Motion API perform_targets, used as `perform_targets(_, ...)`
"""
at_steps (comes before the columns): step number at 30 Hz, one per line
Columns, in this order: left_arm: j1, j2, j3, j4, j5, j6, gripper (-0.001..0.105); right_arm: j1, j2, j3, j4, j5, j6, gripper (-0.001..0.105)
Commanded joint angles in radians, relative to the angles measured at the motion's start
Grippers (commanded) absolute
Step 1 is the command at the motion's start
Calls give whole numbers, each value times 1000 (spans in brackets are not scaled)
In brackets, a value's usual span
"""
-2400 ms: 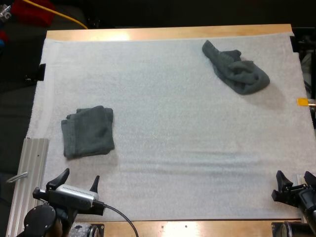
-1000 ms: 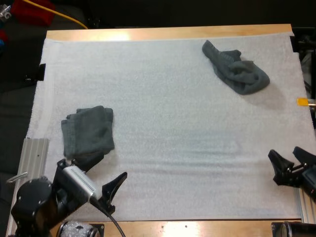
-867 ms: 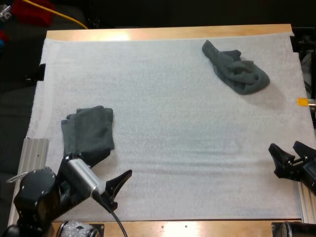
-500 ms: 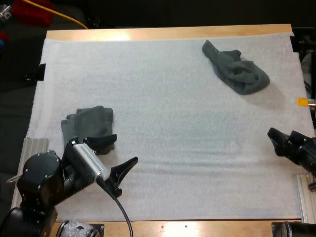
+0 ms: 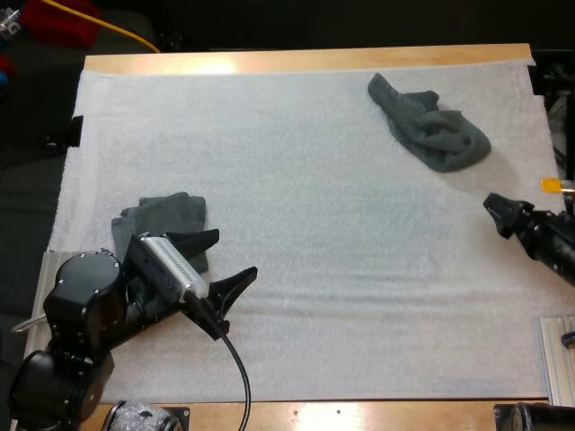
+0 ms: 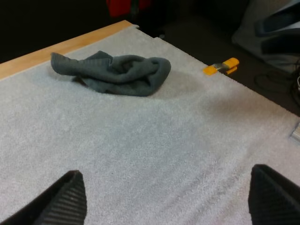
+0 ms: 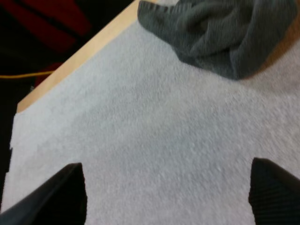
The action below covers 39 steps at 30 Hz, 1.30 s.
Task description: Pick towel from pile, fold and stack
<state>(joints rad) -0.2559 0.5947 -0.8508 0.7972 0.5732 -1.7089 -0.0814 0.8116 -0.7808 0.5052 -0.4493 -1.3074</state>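
My left pincer (image 5: 235,254) hangs over the near left part of the white mat (image 5: 305,206). Its two black fingers are spread wide and there is nothing between them. One finger reaches over the near right corner of the folded towel (image 5: 160,218), which lies flat on the left side of the mat. The other finger points out over bare mat. The first finger does not touch the cloth but only passes well above it. In the left wrist view, both fingers stand far apart with plain mat between them.

The crumpled towel (image 5: 429,124) lies in a loose heap at the far right of the mat. It is close to the wooden edge of the table (image 5: 305,59) and well apart from the folded towel.

My right pincer (image 7: 168,197) is also wide open and holds nothing, with only bare mat between its fingers. In the high view it comes in at the right edge, on the near side of the crumpled towel. It points toward the heap but is clear of it. In the right wrist view the heap lies ahead of the fingers, beside the table's wooden edge.
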Motion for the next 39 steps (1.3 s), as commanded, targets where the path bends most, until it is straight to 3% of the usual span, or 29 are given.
perform_targets(1, -5, -1, -8, -18, 7, -11, 70, 8, 13, -12, -38, -10, 10, 70)
perform_targets(6, -5, -1, -8, -2, -4, -14, 70, 125, 186, -12, -136, 97, 64, 70)
perform_targets(10, -5, -1, -8, 5, -69, -14, 70, 165, 318, -12, -225, 173, 143, 70)
perform_targets(14, -5, -1, -8, 5, -90, -14, 70, 166, 402, -12, -302, 183, 206, 70)
perform_targets(15, -5, -1, -8, 5, -91, -14, 70, 166, 493, -12, -403, 183, 268, 70)
perform_targets(17, -5, -1, -8, 5, -91, -14, 70, 166, 543, -12, -457, 186, 296, 70)
perform_targets(27, -5, -1, -8, 7, -76, -14, 70, 166, 737, -118, -554, 337, 302, 70)
perform_targets(37, -5, -1, -8, 76, -76, -14, 70, 166, 989, -294, -553, 371, 310, 69)
perform_targets(39, -5, -1, -8, 76, -76, -14, 70, 166, 1008, -308, -553, 370, 310, 65)
